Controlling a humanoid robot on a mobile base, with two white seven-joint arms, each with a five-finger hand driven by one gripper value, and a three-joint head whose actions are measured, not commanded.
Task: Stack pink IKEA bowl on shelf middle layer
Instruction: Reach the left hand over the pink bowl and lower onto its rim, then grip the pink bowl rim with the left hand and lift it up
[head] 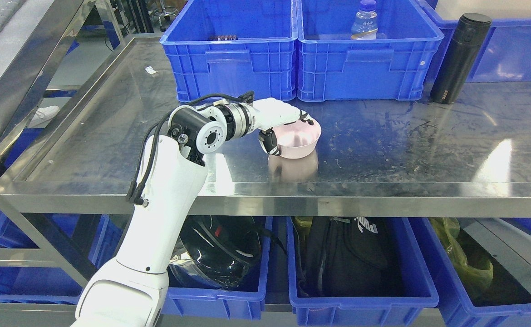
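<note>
Pink bowl (pixel 298 141): upright, opening upward, slightly tilted, toward the steel shelf's (pixel 383 150) front edge. Left hand (pixel 283 125): fingers over its rim, thumb against the outer wall, pinching it.

Robot hand (pixel 288 125) hides pink bowl (pixel 299 141) near rim, btm bins (pixel 361 299) cut off.

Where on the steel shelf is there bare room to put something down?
The steel shelf lies bare right of the pink bowl, up to the black flask, and on the left side behind the left hand. The back is crowded: two blue crates stand side by side.
</note>
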